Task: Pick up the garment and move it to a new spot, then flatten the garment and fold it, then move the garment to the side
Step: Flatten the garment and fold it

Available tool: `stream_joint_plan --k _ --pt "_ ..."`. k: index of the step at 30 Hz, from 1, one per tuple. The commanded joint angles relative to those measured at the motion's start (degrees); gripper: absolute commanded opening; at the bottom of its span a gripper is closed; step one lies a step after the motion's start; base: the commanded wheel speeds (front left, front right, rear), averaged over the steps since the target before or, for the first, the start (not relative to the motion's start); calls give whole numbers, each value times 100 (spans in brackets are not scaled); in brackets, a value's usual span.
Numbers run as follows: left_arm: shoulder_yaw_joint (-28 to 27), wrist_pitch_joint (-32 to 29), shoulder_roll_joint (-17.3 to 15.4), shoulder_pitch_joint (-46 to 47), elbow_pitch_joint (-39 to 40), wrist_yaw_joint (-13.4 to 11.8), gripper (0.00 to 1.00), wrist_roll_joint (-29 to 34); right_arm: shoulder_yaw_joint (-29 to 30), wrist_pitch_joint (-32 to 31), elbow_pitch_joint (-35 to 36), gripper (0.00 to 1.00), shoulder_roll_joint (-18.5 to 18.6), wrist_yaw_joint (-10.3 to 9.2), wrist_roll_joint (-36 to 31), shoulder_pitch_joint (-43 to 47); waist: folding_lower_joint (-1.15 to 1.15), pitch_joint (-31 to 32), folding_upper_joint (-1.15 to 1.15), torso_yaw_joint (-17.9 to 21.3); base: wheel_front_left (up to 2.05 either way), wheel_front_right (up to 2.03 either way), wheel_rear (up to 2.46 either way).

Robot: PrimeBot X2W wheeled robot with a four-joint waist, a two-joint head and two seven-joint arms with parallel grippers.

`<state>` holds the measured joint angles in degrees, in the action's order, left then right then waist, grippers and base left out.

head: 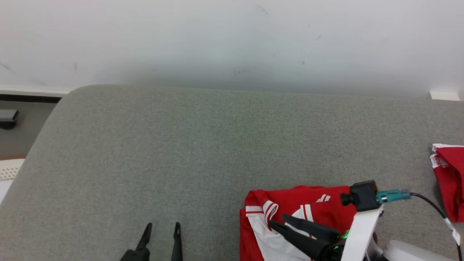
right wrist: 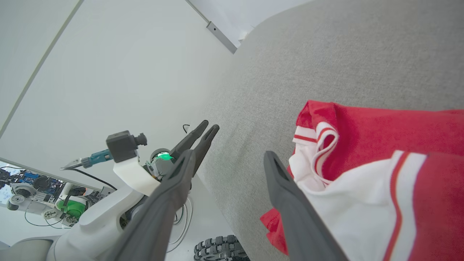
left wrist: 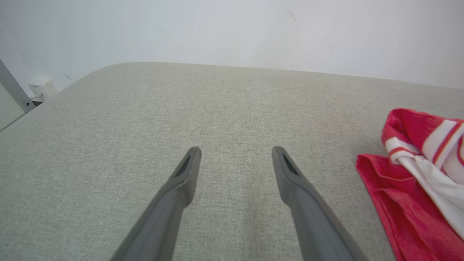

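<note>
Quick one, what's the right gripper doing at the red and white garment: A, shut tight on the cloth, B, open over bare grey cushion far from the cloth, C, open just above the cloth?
C: the right gripper has its fingers spread apart over the red and white garment, not pinched on it.

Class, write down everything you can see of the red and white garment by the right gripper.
The garment is soft red fabric with white panels and red-and-white striped trim, crumpled and folded over itself. It lies on the grey upholstered surface near its front edge. The open right gripper hovers over it, holding nothing; contact is unclear.
</note>
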<state>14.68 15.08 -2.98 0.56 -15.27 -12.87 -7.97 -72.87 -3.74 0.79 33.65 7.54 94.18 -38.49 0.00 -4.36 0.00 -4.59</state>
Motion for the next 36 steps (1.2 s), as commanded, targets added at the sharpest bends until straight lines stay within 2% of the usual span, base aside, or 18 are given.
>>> stream_joint_plan --k 1,4,5,9,11,12,15,17,18,19,20,21,22,29,33,36 --pt "-74 8 -76 -92 -9 25 100 36 88 190 225 100 206 -13 -18 -46 0 112 0 100 0 0 0" --pt "-145 8 -79 -125 14 32 100 45 232 502 679 100 600 -12 -148 -108 0 214 0 216 0 0 0" --pt "-145 8 -79 -125 14 32 100 45 232 502 679 100 600 -12 -148 -108 0 214 0 216 0 0 0" --pt "-207 8 -78 -186 71 47 100 69 530 1046 1022 100 1374 -13 -515 -101 0 277 0 375 0 0 0" --pt "-215 8 -73 -214 100 59 100 96 718 1345 937 100 1781 -13 -808 -13 0 272 0 442 0 0 0" --pt "-222 8 -69 -191 134 72 100 115 868 1531 746 100 2092 -13 -1169 89 0 241 0 493 0 0 0" --pt "-218 8 -62 -126 214 84 100 180 1153 1706 274 100 2343 -13 -1672 303 0 158 0 544 0 0 0" --pt "-216 8 -58 -88 269 83 100 210 1381 1767 -104 100 2318 -13 -2049 454 0 75 0 558 0 0 0" --pt "-208 8 -56 -61 296 85 100 237 1484 1802 -275 96 2214 -13 -2160 544 0 26 0 559 0 0 0" --pt "-201 8 -51 -21 321 90 100 261 1584 1804 -404 49 2078 -12 -2272 644 0 -24 0 550 0 0 0" --pt "-190 8 -49 14 346 95 100 274 1678 1831 -502 9 1939 -12 -2384 717 0 -76 0 537 0 0 0" --pt "-190 8 -49 14 346 95 100 274 1678 1831 -502 9 1939 -12 -2384 717 0 -76 0 537 0 0 0" --pt "-174 8 -47 47 366 99 100 291 1698 1832 -586 0 1816 -13 -2501 804 0 -123 0 519 0 0 0" --pt "-104 8 -33 223 388 90 100 341 1754 1746 -1295 0 788 -14 -3014 1113 0 -395 0 360 0 0 0" --pt "-58 8 -23 333 370 72 100 336 1640 1640 -1579 0 296 -14 -3176 1080 0 -519 0 259 0 0 0" --pt "-37 8 -20 413 324 55 100 326 1536 1538 -1746 0 62 -14 -3251 981 0 -580 0 190 0 0 0"
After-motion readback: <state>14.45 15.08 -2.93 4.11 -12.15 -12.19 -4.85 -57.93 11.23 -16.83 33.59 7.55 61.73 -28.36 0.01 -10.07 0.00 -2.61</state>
